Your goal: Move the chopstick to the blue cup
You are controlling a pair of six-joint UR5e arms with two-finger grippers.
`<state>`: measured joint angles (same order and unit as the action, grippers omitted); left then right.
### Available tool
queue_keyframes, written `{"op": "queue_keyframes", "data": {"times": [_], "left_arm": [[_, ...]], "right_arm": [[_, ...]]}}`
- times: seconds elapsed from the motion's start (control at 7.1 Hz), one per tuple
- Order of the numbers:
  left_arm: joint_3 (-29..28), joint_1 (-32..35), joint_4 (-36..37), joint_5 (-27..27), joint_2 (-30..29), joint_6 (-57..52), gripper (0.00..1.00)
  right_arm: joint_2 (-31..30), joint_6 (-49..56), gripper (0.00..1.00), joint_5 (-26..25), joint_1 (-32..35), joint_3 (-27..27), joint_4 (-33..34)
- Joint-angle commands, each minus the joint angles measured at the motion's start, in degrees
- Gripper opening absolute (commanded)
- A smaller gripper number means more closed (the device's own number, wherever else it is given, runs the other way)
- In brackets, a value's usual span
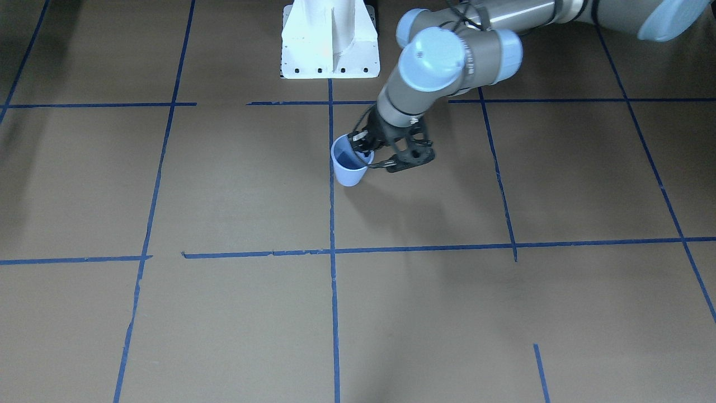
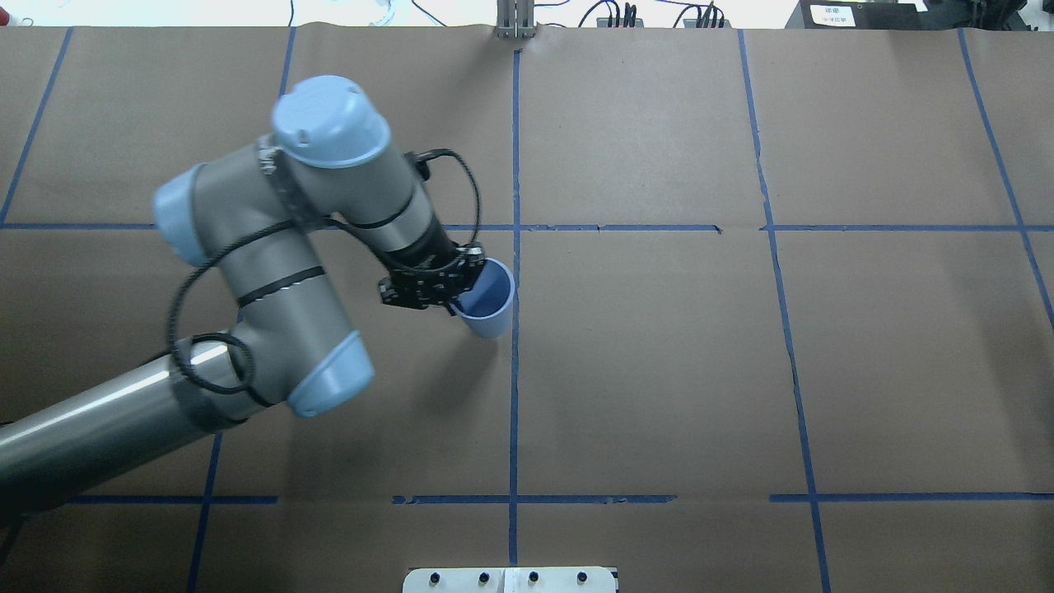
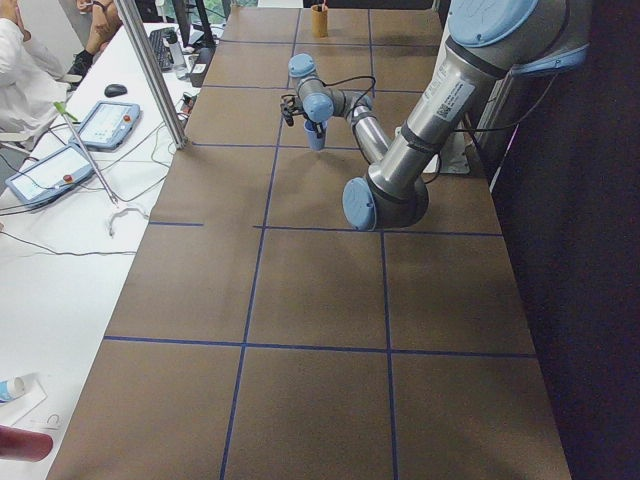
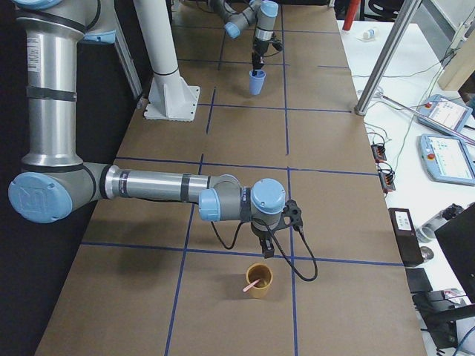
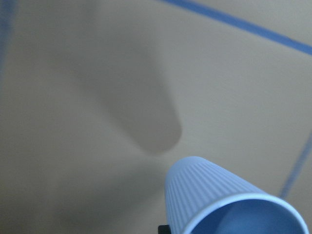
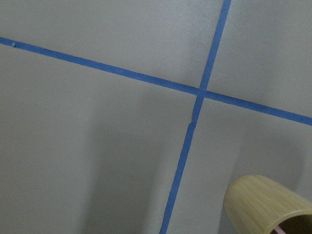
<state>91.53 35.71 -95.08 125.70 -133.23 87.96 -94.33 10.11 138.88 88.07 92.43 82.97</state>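
The blue cup (image 1: 348,168) is tilted, near the table's centre line. My left gripper (image 1: 366,152) is shut on its rim, with one finger inside the cup and one outside. The cup also shows in the overhead view (image 2: 487,306), with the gripper (image 2: 451,290) at its left, and in the left wrist view (image 5: 209,195). The pale pink chopstick (image 4: 251,285) leans inside a tan bamboo cup (image 4: 259,280) at the table's right end. My right gripper (image 4: 265,252) hangs just above that cup; the gripper is open. The bamboo cup shows in the right wrist view (image 6: 268,207).
The white robot base (image 1: 330,42) stands at the robot's edge of the table. Dark blue tape lines (image 2: 514,371) cross the brown tabletop. A side bench with tablets (image 4: 445,137) and cables runs along the operators' side, behind a metal post (image 4: 382,63).
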Motion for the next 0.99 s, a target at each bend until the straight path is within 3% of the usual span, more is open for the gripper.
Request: {"op": "queue_keyframes", "data": {"times": [0.0,0.28,0.85], "left_arm": [[-3.0,-0.7,-0.2,-1.2,-1.9,0.3,0.0],[-3.8,-2.2,-0.4,-3.9,-1.9,0.2,0.0],[-4.1,-2.6,-1.2,-4.0,-2.4,0.4,0.06]], "right_arm": [[0.1,0.0,1.0,0.3,0.0,0.0,-0.1],[0.0,0.0,1.0,0.3,0.0,-0.1,0.0],[0.0,0.0,1.0,0.5,0.0,-0.2,0.2]]}}
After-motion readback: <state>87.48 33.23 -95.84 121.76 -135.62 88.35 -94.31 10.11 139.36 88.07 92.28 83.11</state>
